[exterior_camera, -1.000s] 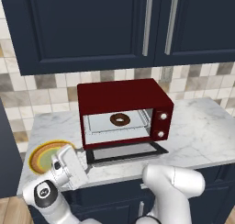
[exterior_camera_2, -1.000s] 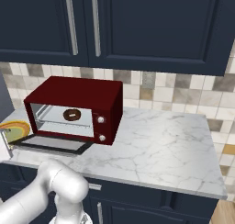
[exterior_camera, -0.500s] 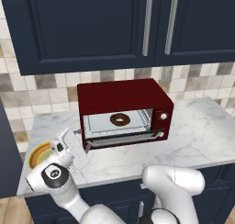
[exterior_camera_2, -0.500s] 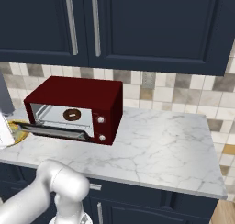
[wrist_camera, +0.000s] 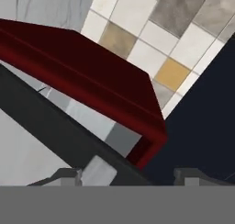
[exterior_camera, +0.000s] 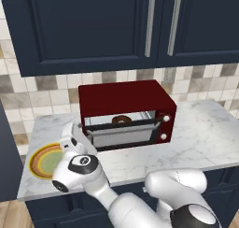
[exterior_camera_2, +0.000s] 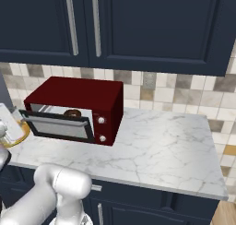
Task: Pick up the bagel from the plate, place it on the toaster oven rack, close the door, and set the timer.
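— Bagel (exterior_camera: 122, 120): dark brown ring inside the red toaster oven (exterior_camera: 126, 101), at twelve o'clock above its nearly shut door (exterior_camera: 122, 134).
— Gripper (wrist_camera: 128, 175)?
— Spread around the door's edge; fingertips cut off.

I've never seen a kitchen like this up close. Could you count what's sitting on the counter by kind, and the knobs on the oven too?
Toaster ovens: 1
Bagels: 1, inside the toaster oven
Plates: 1
White knobs: 2, both on the toaster oven's right panel
Total: 5
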